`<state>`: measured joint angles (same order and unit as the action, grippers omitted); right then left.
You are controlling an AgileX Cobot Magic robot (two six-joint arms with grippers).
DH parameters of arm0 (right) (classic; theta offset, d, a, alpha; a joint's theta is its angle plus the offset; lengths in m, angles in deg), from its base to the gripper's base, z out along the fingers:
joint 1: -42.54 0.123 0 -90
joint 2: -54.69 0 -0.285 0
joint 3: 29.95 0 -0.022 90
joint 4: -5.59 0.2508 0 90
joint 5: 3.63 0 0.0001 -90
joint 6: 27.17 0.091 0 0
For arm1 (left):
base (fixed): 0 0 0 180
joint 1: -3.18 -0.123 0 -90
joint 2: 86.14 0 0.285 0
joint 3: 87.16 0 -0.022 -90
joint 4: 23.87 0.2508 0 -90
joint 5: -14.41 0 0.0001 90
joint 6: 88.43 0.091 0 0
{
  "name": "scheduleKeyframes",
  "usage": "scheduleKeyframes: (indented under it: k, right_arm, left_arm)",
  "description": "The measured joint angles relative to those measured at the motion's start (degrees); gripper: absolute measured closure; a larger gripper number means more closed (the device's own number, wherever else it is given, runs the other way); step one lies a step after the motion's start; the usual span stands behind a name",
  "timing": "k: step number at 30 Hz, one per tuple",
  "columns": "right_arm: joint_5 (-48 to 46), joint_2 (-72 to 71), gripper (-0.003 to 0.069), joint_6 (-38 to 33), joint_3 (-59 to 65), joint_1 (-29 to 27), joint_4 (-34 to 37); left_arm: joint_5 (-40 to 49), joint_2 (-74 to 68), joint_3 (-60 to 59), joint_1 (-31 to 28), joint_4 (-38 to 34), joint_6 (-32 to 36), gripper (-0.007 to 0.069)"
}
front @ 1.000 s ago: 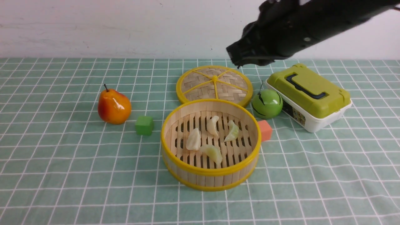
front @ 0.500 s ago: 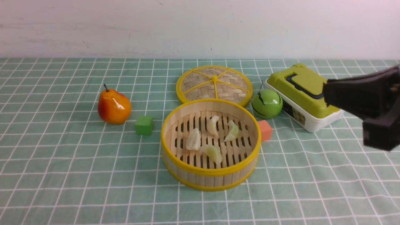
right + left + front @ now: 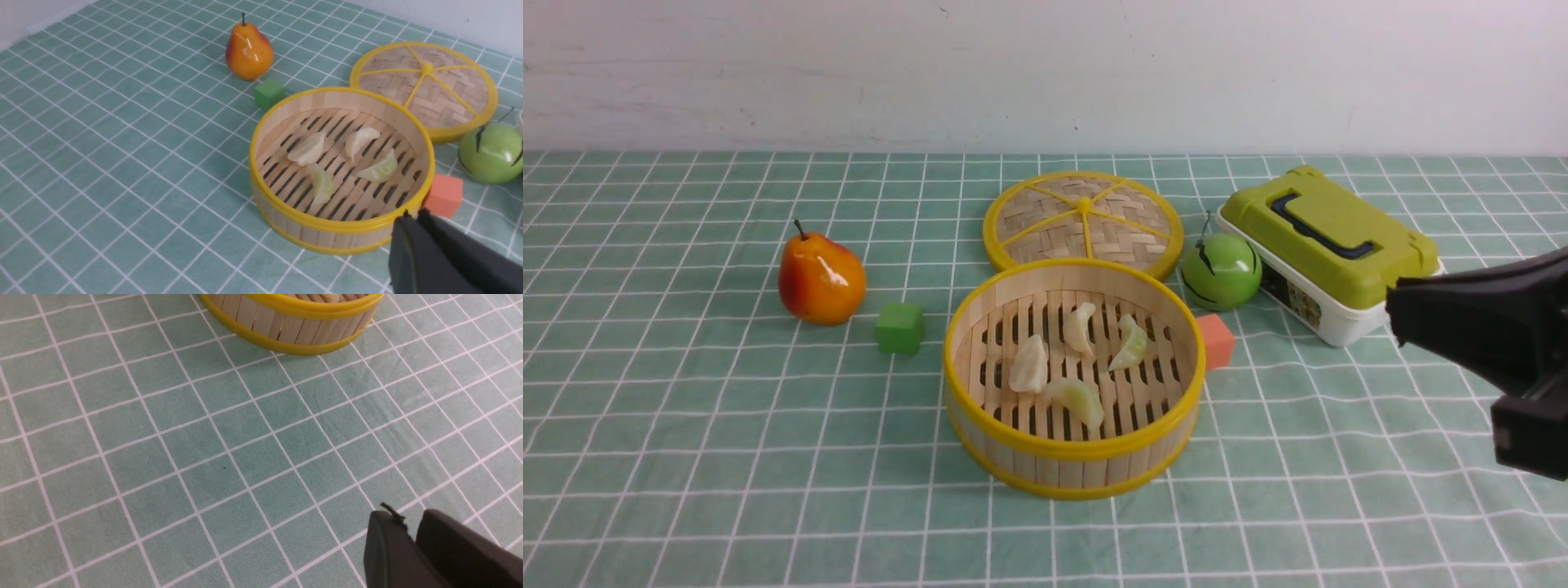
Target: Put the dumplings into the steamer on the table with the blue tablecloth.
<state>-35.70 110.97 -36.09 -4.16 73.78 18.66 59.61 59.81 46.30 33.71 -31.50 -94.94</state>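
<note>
"Status?"
"Right claw (image 3: 413, 214) together, nothing in it. Left claw (image 3: 404, 517) slightly parted, holding nothing."
"Dumplings (image 3: 1077, 402)?"
"Four, all inside the steamer (image 3: 1075, 447). Placing looks finished; next, I'd just rest both arms clear of the rim."
"Around it?"
"Teal gridded cloth (image 3: 768, 490), faintly wrinkled, covers the worktop (image 3: 1282, 523); pale scuffed wall (image 3: 768, 73) behind."

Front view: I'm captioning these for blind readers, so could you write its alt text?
Four dumplings, two white and two pale green, lie in a round bamboo steamer on a blue-green checked tablecloth. Behind it lies the woven lid; a dark robot arm enters from the right.
</note>
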Motion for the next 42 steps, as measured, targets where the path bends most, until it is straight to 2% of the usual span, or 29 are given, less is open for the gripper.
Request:
scheduleKeyframes:
  k: [3,7,10,13,16,18,19,20,25,30,35,42]
  right_arm:
    - [-0.50,0.06,0.0664,0.00,0.00,0.00,-2.80]
    - [-0.70,0.06,0.0677,0.00,0.39,0.00,-1.53]
    - [3.57,-1.06,0.0680,0.00,3.14,0.00,-1.64]
    - [11.66,-6.29,0.0680,0.32,10.46,-0.69,-3.65]
    - [16.54,-12.56,0.0680,2.12,17.01,-3.11,-4.82]
    - [18.94,-20.63,0.0680,4.43,24.37,-7.68,-6.41]
    - [19.18,-22.00,0.0680,4.81,25.59,-8.56,-6.70]
    - [19.76,-27.83,0.0680,6.42,30.78,-12.77,-8.03]
    - [19.76,-40.11,0.0680,12.40,41.39,-23.57,-11.42]
    - [19.76,-47.44,0.0680,14.42,48.69,-30.66,-13.74]
    - [19.03,-49.06,0.0680,15.43,52.54,-33.51,-13.96]
    - [13.11,-49.10,0.0680,15.97,52.96,-33.63,-14.00]
  left_arm:
    - [0.00,0.00,0.00,0.00,0.00,0.00,0.0519]
    - [0.00,0.00,0.00,0.00,0.00,0.00,0.0515]
    - [0.00,0.00,0.00,0.00,0.00,0.00,0.0513]
    - [0.00,0.00,0.00,0.00,0.03,0.00,0.0512]
    - [0.00,0.00,0.00,0.00,0.03,0.00,0.0510]
    - [0.00,0.00,0.00,0.00,0.03,0.00,0.0505]
    - [0.00,0.00,0.00,0.00,0.03,0.00,0.0505]
    - [0.00,0.00,0.00,0.00,0.03,0.00,0.0503]
    - [0.00,0.00,0.00,0.00,0.03,0.00,0.0502]
    - [0.00,0.00,0.00,0.00,0.03,0.00,0.0496]
    - [0.00,0.00,0.00,0.00,0.03,0.00,0.0491]
    - [0.00,0.00,0.00,0.00,0.03,0.00,0.0484]
